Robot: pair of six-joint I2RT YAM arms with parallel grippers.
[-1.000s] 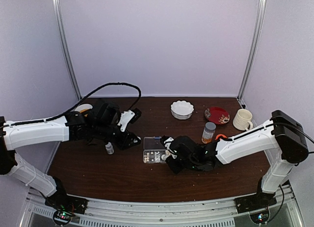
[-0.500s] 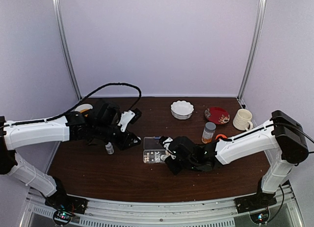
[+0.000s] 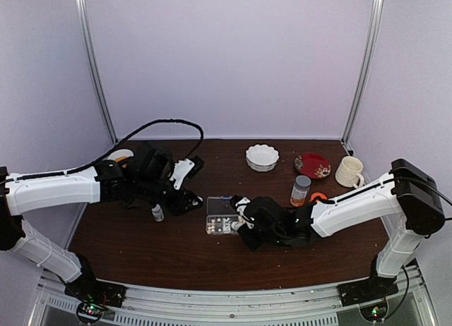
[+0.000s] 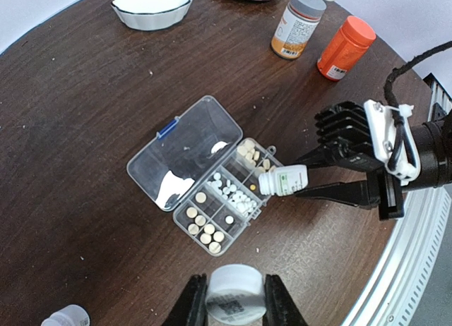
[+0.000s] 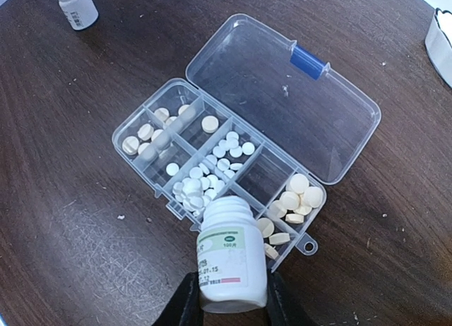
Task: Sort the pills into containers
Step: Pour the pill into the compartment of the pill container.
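1. My left end effector (image 4: pixel 236 299) is narrowed around a small white bottle (image 4: pixel 235 289), left of the box.
2. The organizer box (image 5: pixel 282 107) lies open at mid-tabletop, with pills (image 5: pixel 212 172) in several compartments.
3. My right end effector (image 5: pixel 227 298) clamps a tilted white bottle (image 5: pixel 227 259), mouth over a near compartment. I judge this the pouring step; next calls for gentle tipping.

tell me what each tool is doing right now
left tool: closed on a small white round piece, cap or bottle unclear
right tool: closed on a white pill bottle tipped over the organizer box

Label on white bottle (image 5: pixel 227 259) — "100" and "01.15" legible.
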